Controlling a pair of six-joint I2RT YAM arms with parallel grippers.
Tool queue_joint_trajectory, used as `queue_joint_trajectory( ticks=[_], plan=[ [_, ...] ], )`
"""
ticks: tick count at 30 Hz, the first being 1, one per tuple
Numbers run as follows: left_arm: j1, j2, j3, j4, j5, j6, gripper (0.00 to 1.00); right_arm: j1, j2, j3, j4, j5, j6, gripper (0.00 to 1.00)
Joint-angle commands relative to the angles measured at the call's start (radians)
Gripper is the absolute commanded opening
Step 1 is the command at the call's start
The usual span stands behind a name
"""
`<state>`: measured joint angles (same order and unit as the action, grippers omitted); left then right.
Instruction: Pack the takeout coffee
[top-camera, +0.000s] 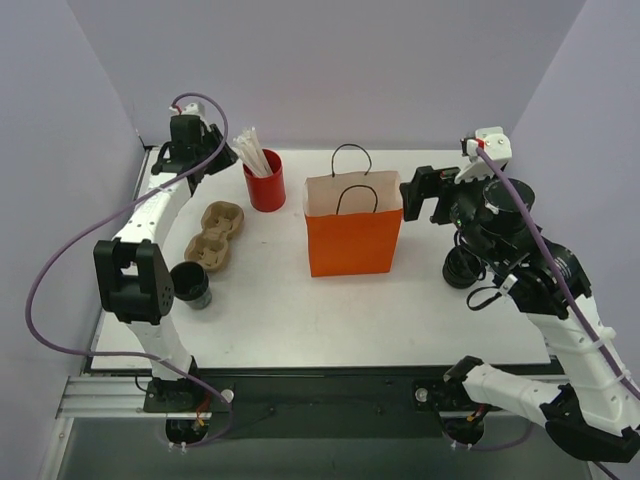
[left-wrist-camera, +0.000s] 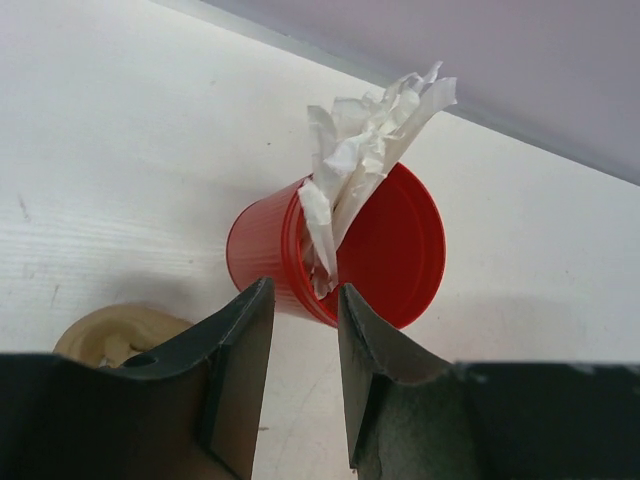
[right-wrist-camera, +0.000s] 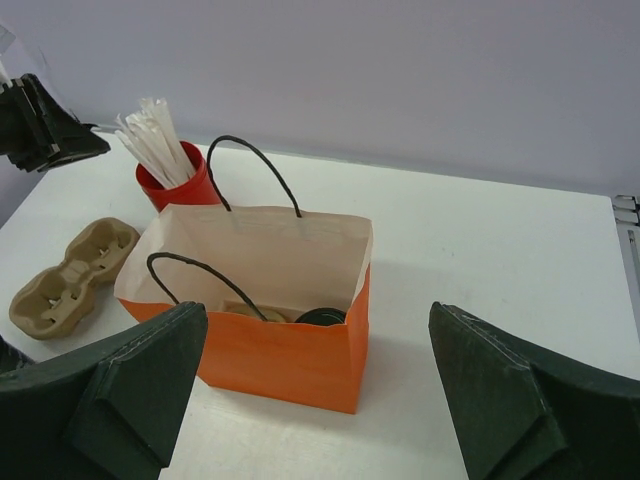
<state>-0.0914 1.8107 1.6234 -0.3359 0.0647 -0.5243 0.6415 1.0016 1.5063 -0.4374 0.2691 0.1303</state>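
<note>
One takeout coffee cup, dark with a black lid, stands on the table at the left, beside the left arm. A second black lid shows inside the orange paper bag, next to a tan carrier piece. My right gripper is wide open and empty, hovering just right of the bag, and it also shows in the top view. My left gripper is at the back left, its jaws a narrow gap apart and empty, pointing at the red cup of white sticks.
A tan cardboard cup carrier lies left of the bag, between the red cup and the loose coffee cup. The bag's black handles stand up. Walls close in the table at the back and sides.
</note>
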Motion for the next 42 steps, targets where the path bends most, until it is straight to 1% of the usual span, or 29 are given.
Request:
queue_joint_trajectory(
  ticks=[1, 4, 9, 13, 16, 21, 24, 33, 37, 38, 40, 41, 42],
  plan=[
    [-0.002, 0.048, 0.033, 0.175, 0.118, 0.05, 0.42, 0.006, 0.032, -0.008, -0.003, 0.019, -0.021, 1.0],
    [-0.005, 0.082, 0.064, 0.199, 0.142, 0.06, 0.44, 0.004, 0.055, 0.0, -0.003, 0.022, -0.035, 1.0],
    [-0.002, 0.134, 0.104, 0.173, 0.107, 0.06, 0.44, 0.004, 0.084, 0.018, -0.006, 0.012, -0.052, 1.0],
    [-0.004, 0.139, 0.101, 0.164, 0.064, 0.076, 0.44, 0.006, 0.097, 0.026, -0.006, 0.016, -0.073, 1.0],
    [0.001, 0.142, 0.092, 0.182, 0.064, 0.086, 0.44, 0.006, 0.1, 0.025, -0.006, 0.024, -0.093, 1.0],
    [-0.001, 0.148, 0.09, 0.205, 0.083, 0.086, 0.34, 0.004, 0.104, 0.009, -0.006, 0.022, -0.1, 1.0],
    [-0.001, 0.15, 0.09, 0.222, 0.106, 0.09, 0.34, 0.004, 0.103, 0.0, -0.007, 0.019, -0.101, 1.0],
    [-0.001, 0.156, 0.072, 0.235, 0.106, 0.098, 0.3, 0.004, 0.089, -0.017, -0.017, 0.021, -0.104, 1.0],
    [0.001, 0.151, 0.075, 0.233, 0.1, 0.11, 0.16, 0.004, 0.078, -0.024, -0.02, 0.027, -0.104, 1.0],
    [0.001, 0.15, 0.076, 0.235, 0.099, 0.11, 0.08, 0.004, 0.077, -0.024, -0.02, 0.027, -0.103, 1.0],
    [0.001, 0.142, 0.079, 0.233, 0.099, 0.106, 0.04, 0.004, 0.074, -0.027, -0.02, 0.03, -0.103, 1.0],
    [0.002, 0.138, 0.078, 0.235, 0.101, 0.099, 0.0, 0.004, 0.072, -0.026, -0.02, 0.028, -0.103, 1.0],
    [0.001, 0.136, 0.076, 0.236, 0.106, 0.095, 0.0, 0.004, 0.072, -0.026, -0.02, 0.03, -0.104, 1.0]
  ],
)
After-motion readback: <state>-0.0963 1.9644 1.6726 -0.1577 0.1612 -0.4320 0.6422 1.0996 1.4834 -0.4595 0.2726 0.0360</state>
